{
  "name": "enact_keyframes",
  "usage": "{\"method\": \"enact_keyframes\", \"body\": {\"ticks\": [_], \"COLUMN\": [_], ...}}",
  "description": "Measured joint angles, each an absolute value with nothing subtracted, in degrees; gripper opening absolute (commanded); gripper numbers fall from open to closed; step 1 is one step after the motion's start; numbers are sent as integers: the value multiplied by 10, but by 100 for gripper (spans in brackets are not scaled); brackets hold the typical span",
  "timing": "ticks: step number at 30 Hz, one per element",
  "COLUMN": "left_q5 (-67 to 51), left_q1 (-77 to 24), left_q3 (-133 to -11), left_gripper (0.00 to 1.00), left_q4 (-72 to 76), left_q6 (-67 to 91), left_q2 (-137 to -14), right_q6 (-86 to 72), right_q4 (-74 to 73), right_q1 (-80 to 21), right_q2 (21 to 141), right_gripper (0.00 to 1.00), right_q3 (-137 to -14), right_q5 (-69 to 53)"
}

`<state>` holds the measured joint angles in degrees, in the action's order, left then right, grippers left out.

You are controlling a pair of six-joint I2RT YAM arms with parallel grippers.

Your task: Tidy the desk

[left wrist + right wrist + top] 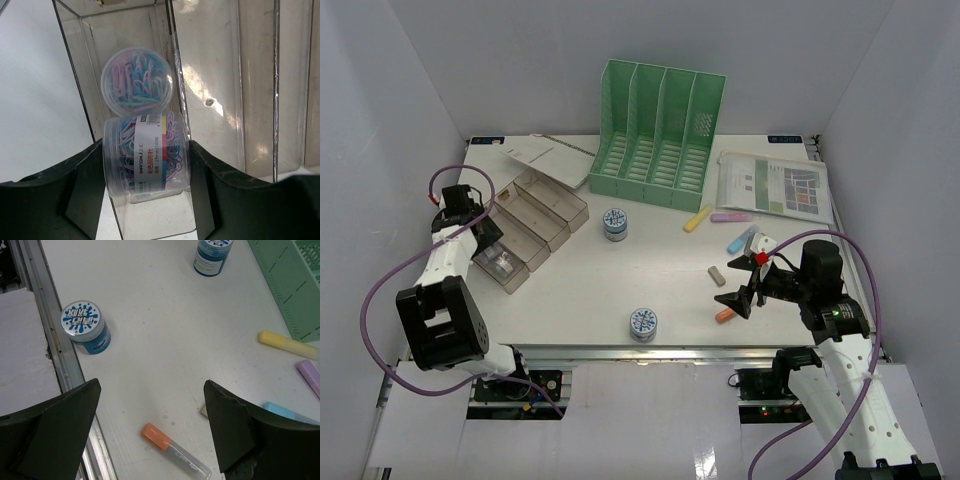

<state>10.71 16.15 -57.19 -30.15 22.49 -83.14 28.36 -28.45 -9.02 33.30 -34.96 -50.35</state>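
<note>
We see the desk (580,290) stretching white from the arm bases to the back wall, with its metal rail (47,335) along the near edge. The left gripper (146,150) hangs over the clear compartment box (535,215) by the left edge. Its jaws press on both sides of a paper clip tub (146,155) lying on its side, above the compartment nearest the front. A second tub (137,82) stands upright deeper in that same compartment. The right gripper (150,390) hovers above the near right part of the desk with its jaws spread wide and nothing between them. An orange marker (172,450) lies just below it, close to the rail. One blue jar (84,326) stands beside the near edge, and another jar (212,255) sits farther in, toward the middle. A yellow highlighter (287,344), a purple highlighter (310,377) and a light blue one (290,412) lie apart toward the right edge. The green file rack (660,135) stands at the far edge, with a printed booklet (775,185) in the far right corner and loose papers (545,155) toward the far left corner.
</note>
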Motion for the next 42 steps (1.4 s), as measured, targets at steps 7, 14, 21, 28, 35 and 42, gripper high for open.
{"method": "enact_keyframes", "body": {"ticks": [7,14,21,28,35,42], "left_q5": [94,65,59,62,64,64], "left_q1": [169,171,175,175,174,174], "left_q3": [-572,-566,-559,-559,-562,-575], "left_gripper": [14,18,50,87,94,94], "left_q4": [-292,-287,-276,-277,-291,-304], "left_q6": [214,215,215,216,215,215], "left_q2": [-849,-861,-860,-859,-858,-849], "right_q6": [281,278,278,278,278,278], "right_q4": [-284,-284,-284,-285,-285,-285], "right_q1": [-90,-90,-90,-90,-90,-90], "right_q2": [329,329,329,329,329,330], "right_gripper": [90,90,90,90,90,90], "right_q3": [-350,-350,-350,-350,-350,-350], "right_q5": [-503,-504,-506,-508,-508,-508]}}
